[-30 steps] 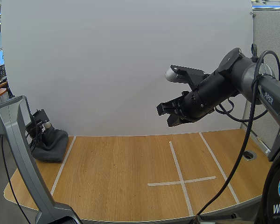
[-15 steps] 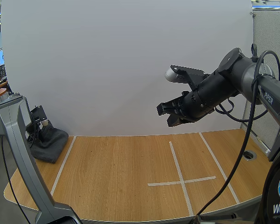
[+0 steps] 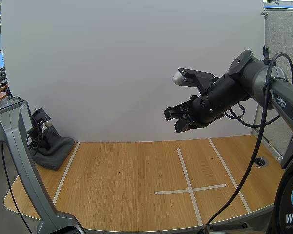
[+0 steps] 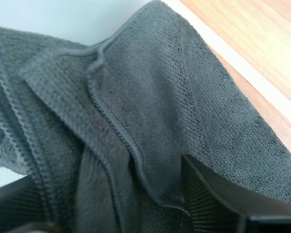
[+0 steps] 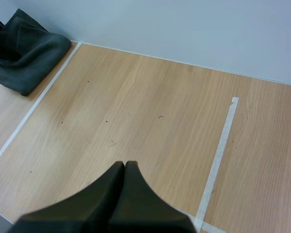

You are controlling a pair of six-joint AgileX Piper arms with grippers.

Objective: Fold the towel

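- Towel, dark grey, lies crumpled in a low heap on the wooden surface, well to the left of the white tape cross and farther back than it, against the white wall.
- It is not folded; in the left wrist view several hemmed edges run over each other in loose layers.
- Left tool is down at the towel, far left of the cross. It is released: its two ribbed fingers stand wide apart with a bunch of the cloth between them. I cannot tell if the fingers press on the cloth.
- A long strip of white tape runs left of the cross, and one edge of the towel lies just beside it.
- Right tool hangs high in the air above the cross, a little behind it, well apart from the towel. It is clenched on nothing, both fingers lying together as one dark wedge.
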